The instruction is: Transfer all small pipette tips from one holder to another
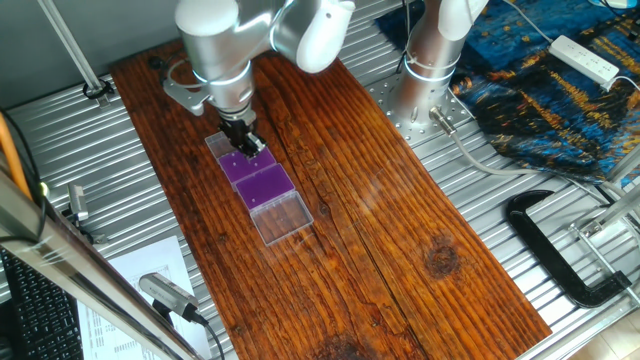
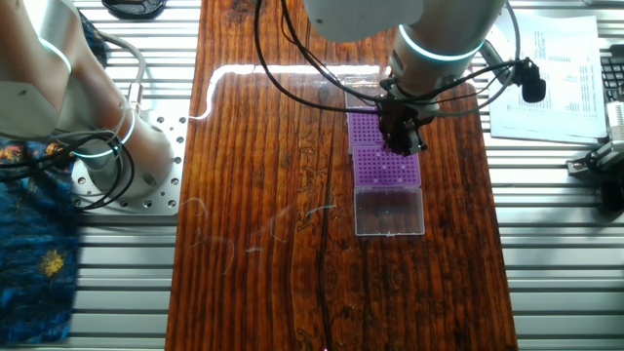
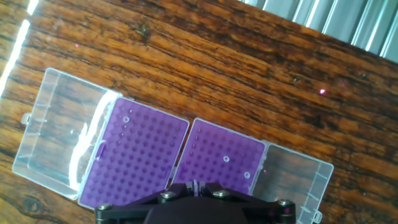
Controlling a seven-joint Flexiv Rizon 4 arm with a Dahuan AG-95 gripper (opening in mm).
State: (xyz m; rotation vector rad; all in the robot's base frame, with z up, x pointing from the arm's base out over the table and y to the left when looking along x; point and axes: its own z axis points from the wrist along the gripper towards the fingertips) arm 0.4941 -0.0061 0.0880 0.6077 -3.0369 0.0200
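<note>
Two purple holders stand side by side in open clear boxes: the left holder [image 3: 134, 158] [image 1: 238, 165] [image 2: 366, 127] and the right holder [image 3: 221, 155] [image 1: 266, 187] [image 2: 387, 168]. Small pipette tips show as pale dots: one [image 3: 126, 118] on the left holder, two [image 3: 226, 158] [image 3: 247, 175] on the right. My gripper [image 3: 197, 184] [image 1: 245, 143] [image 2: 401, 141] hangs over the seam between the holders. Its fingers are nearly together, with a thin pale sliver between them that looks like a tip.
Clear hinged lids [image 3: 59, 134] [image 3: 295, 180] lie flat at the outer sides of the holders. All stands on a wooden board [image 1: 400, 220]. A black clamp [image 1: 560, 250], a power strip [image 1: 585, 58], a blue cloth [image 1: 540, 90] and the arm's base [image 1: 425, 80] lie off the board.
</note>
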